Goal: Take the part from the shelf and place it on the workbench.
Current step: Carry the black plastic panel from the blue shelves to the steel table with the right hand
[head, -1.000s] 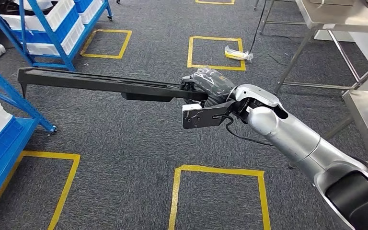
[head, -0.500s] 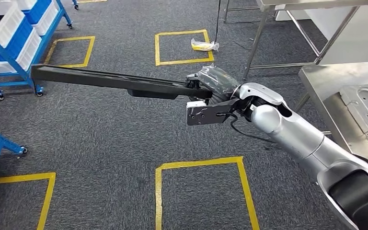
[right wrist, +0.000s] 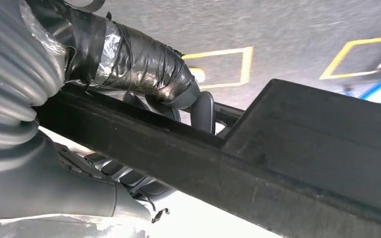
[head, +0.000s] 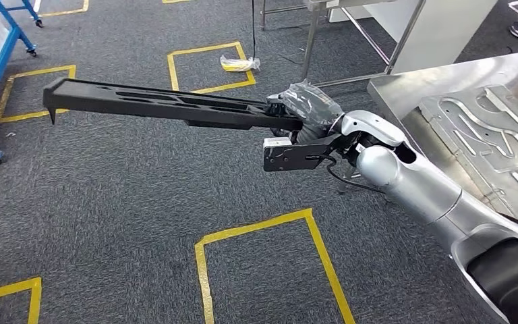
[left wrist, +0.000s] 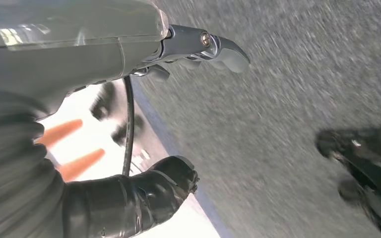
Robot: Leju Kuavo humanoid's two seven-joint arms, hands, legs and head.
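right hand (head: 301, 113) clenched on one end of long black part (head: 155, 106) | part held level over carpet, table (head: 405, 91) just beside | looks stiff, light, far end overhanging, likely to swing; grip nearer middle steadier | left hand (left wrist: 178, 99) empty, fingers apart

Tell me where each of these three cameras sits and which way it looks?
Head view: high on the body, looking down at carpet; right hand grips the long black part, workbench beside.
Left wrist view: behind the left hand, facing carpet.
Right wrist view: behind the right hand.
Shared: head and right wrist views show the part.
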